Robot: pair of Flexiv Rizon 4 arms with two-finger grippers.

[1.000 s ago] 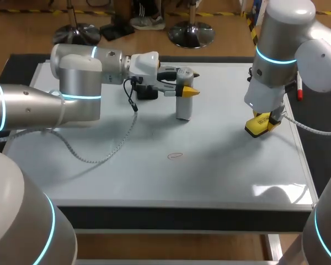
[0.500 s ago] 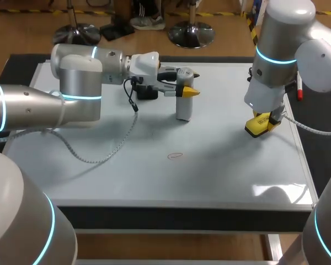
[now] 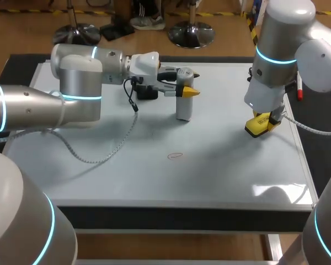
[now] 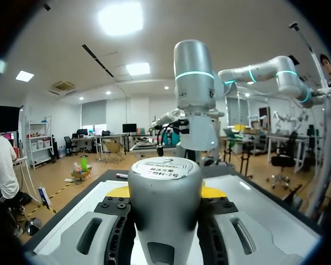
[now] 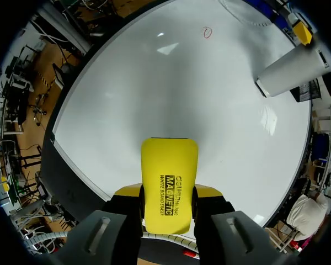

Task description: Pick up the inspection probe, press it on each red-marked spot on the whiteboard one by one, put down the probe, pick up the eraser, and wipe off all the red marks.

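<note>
Nothing moved, probe [image 3: 183, 109] clamped between left jaws

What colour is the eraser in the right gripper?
Bright yellow, with black print on its face. The eraser shows best in the right wrist view.

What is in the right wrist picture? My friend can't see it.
The right gripper is shut on a yellow eraser over the whiteboard. Far ahead of it, one small red mark is drawn on the board, and a grey probe stands off to one side.

A black box [image 3: 148, 94] and a red marker [image 3: 299, 91] lie well apart.
</note>
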